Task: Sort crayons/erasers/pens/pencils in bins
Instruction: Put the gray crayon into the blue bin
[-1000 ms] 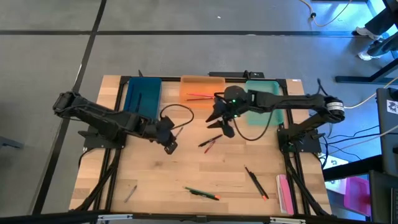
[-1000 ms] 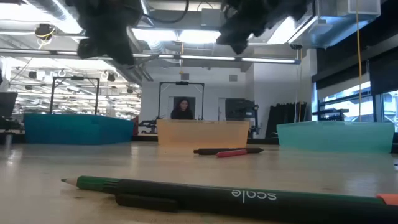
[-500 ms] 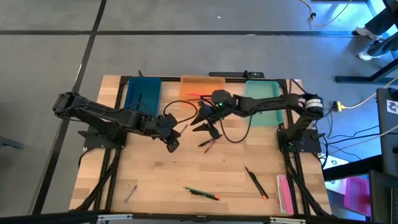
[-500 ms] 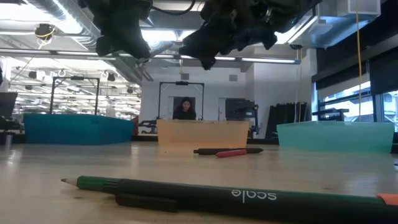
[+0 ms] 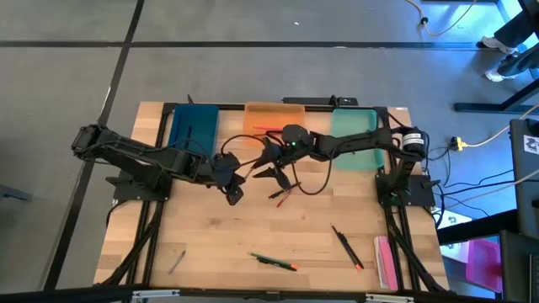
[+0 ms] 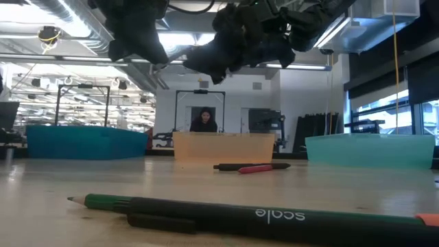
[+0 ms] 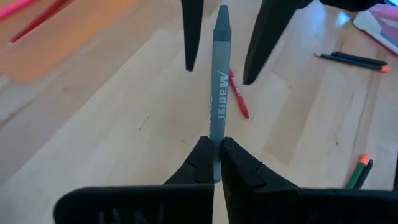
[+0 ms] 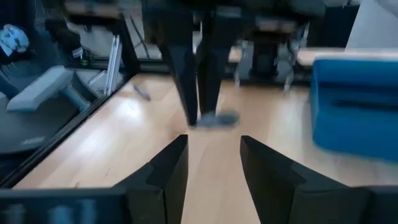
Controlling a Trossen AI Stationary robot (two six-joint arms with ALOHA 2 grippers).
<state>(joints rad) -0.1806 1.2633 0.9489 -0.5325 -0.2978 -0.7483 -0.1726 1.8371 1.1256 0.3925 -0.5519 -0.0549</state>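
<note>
My left gripper (image 5: 232, 182) is shut on a grey crayon (image 7: 219, 93) above the table's middle. My right gripper (image 5: 268, 165) is open just to its right. In the left wrist view its two fingers (image 7: 191, 37) stand on either side of the crayon's pointed end without touching it. The right wrist view shows my open fingers (image 8: 168, 174) facing the crayon (image 8: 214, 118). The teal-blue bin (image 5: 193, 126), the orange bin (image 5: 274, 116) with red sticks, and the mint green bin (image 5: 354, 135) stand along the far edge. My left gripper pinches the grey crayon's blunt end (image 7: 215, 144) between its two fingertips. The crayon sticks out at a steep angle to the fingers, its pointed end (image 7: 222, 12) toward my right gripper. It is lifted clear of the table.
A black stick and a red stick (image 5: 282, 194) lie at the middle. A green pencil and a black pen (image 5: 274, 262) lie near the front edge, a black pen (image 5: 347, 247) to their right and a grey stick (image 5: 176, 261) at the front left. A pink thing (image 5: 384, 261) lies at the right edge.
My right gripper has gone toward the table's left, from in front of the orange bin's right end to my left gripper, and now has its fingers on either side of the crayon's tip. My left gripper has kept its hold on the crayon.
</note>
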